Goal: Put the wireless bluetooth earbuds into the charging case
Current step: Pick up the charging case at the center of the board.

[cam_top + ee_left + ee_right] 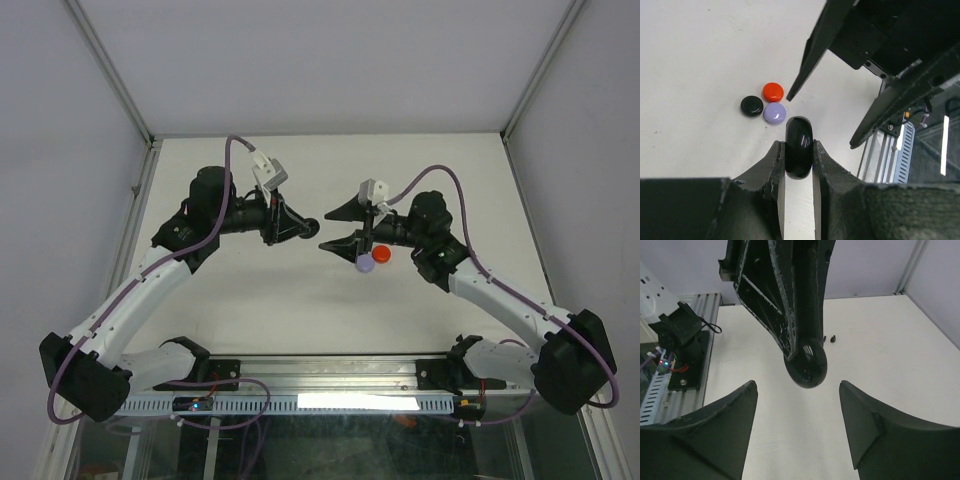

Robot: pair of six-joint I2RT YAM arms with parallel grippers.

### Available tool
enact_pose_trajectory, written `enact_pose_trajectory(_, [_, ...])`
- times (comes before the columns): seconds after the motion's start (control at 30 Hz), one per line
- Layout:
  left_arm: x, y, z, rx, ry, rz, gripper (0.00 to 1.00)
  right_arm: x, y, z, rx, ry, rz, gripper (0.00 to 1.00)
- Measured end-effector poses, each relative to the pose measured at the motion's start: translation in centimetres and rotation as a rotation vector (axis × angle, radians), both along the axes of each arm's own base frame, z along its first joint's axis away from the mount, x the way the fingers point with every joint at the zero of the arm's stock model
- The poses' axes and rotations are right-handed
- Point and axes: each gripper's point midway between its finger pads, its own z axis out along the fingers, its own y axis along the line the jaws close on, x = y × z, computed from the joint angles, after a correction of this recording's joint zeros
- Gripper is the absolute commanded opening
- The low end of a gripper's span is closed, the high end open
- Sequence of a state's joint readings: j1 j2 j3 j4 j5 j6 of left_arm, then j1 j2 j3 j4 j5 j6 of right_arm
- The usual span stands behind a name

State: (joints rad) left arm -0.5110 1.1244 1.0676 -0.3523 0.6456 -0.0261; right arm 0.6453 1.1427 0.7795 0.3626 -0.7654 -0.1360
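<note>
My left gripper point(799, 150) is shut on a glossy black oval charging case point(799, 142), lid closed, held above the table near the middle point(312, 228). My right gripper point(797, 385) faces it with its jaws wide open and nothing between them; the case point(807, 365) hangs just beyond its fingertips. In the top view the two grippers nearly meet, the right gripper point(324, 231) tip to tip with the left. Two tiny black pieces point(829, 339) lie on the table past the case; they are too small to tell whether they are the earbuds.
Three small round discs lie together on the table under the right gripper: red point(773, 91), purple point(774, 112) and black point(751, 105). The red disc point(381, 253) and the purple disc point(365, 264) also show from above. The metal rail point(330, 375) runs along the near edge.
</note>
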Motion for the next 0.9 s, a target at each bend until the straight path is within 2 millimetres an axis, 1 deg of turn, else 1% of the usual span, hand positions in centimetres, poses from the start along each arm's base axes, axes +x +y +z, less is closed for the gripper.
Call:
enact_pose_trajectory(0.1, [-0.7, -0.3, 0.2, -0.001, -0.033, -0.062, 0.0, -0.1, 0.4, 0.2, 0.033, 0.057, 0.027, 0.65])
enact_pose_trajectory(0.3, [-1.8, -0.6, 1.0, -0.015, -0.075, -0.149, 0.0, -0.5, 1.3, -1.0, 0.035, 0.173, 0.085, 0.58])
enact_pose_trajectory(0.43, [-2.5, -0.9, 1.8, -0.027, -0.096, -0.195, 0.0, -0.9, 1.6, -0.8, 0.052, 0.203, 0.12, 0.53])
enact_pose_trajectory(0.53, [-3.0, -1.1, 1.9, -0.025, -0.102, -0.217, 0.0, -1.2, 1.8, -0.6, 0.063, 0.216, 0.146, 0.48])
enact_pose_trajectory(0.63, [-3.4, -1.1, 1.8, -0.02, -0.103, -0.236, 0.0, -1.6, 1.9, -0.5, 0.067, 0.228, 0.168, 0.38])
enact_pose_trajectory(0.7, [-3.5, -1.2, 2.0, -0.017, -0.104, -0.243, 0.0, -1.8, 1.9, -0.5, 0.068, 0.23, 0.18, 0.28])
enact_pose_trajectory(0.83, [-3.7, -1.1, 2.0, -0.009, -0.105, -0.247, 0.12, -2.2, 1.9, -0.6, 0.067, 0.244, 0.212, 0.06])
enact_pose_trajectory(0.9, [-3.6, -1.1, 2.0, -0.005, -0.103, -0.243, 0.21, -2.3, 2.0, -0.6, 0.067, 0.253, 0.222, 0.0])
